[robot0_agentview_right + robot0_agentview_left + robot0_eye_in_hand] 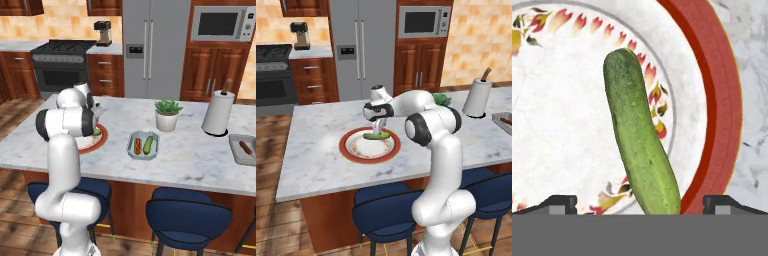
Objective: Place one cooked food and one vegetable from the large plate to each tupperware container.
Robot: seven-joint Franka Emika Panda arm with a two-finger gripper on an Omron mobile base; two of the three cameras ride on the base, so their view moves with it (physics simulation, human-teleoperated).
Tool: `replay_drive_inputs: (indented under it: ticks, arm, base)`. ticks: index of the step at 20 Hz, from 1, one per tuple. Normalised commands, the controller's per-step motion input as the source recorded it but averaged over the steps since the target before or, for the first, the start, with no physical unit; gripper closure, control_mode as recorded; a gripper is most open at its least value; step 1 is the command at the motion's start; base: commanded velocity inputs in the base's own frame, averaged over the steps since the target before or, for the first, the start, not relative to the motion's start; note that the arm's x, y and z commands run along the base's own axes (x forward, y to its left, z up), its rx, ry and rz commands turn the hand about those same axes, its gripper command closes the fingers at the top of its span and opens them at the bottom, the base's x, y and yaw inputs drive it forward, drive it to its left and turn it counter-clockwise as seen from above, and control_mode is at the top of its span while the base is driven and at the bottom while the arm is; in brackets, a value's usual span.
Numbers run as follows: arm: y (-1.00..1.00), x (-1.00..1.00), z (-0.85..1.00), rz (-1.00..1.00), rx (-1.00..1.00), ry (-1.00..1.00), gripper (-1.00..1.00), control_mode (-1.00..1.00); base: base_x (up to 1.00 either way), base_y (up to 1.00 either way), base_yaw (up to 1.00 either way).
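- Step in hand, by judgement: picking the last cucumber off the large plate; teal tub already filled, grey tub with only a sausage.
- Gripper just above the plate, jaws spread wide, nothing held.
- Cucumber lying at the plate's 12 o'clock edge in the left base view, between the tips in the hand view.
- Next: lower, close across the cucumber, carry it to the grey tub.

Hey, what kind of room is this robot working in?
A home kitchen, rendered: a steel fridge, a black stove and a built-in microwave stand behind a marble island counter with stools.
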Motion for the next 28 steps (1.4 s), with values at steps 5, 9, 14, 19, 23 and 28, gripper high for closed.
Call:
replay_drive_inputs:
  ticks: [5, 9, 14, 19, 23, 28]
  arm:
    - [0.00, 0.00, -0.23, 0.00, -0.04, 0.00, -1.00, -1.00]
    - [0.00, 0.00, -0.18, 0.00, 0.00, 0.02, -1.00, -1.00]
    - [0.00, 0.01, -0.17, 0.02, 0.00, 0.01, -1.00, -1.00]
    - [0.00, 0.10, -0.20, 0.01, 0.00, -0.01, -1.00, -1.00]
    - [0.00, 0.13, -0.17, 0.00, 0.00, -0.01, -1.00, -1.00]
    - [0.00, 0.03, -0.21, 0.00, 0.00, 0.00, -1.00, -1.00]
  base:
    - [0.00, 0.00, 0.00]
    - [0.00, 0.00, 0.00]
    - [0.00, 0.00, 0.00]
    - [0.00, 0.00, 0.00]
    - [0.00, 0.00, 0.00]
    - [0.00, 0.00, 0.00]
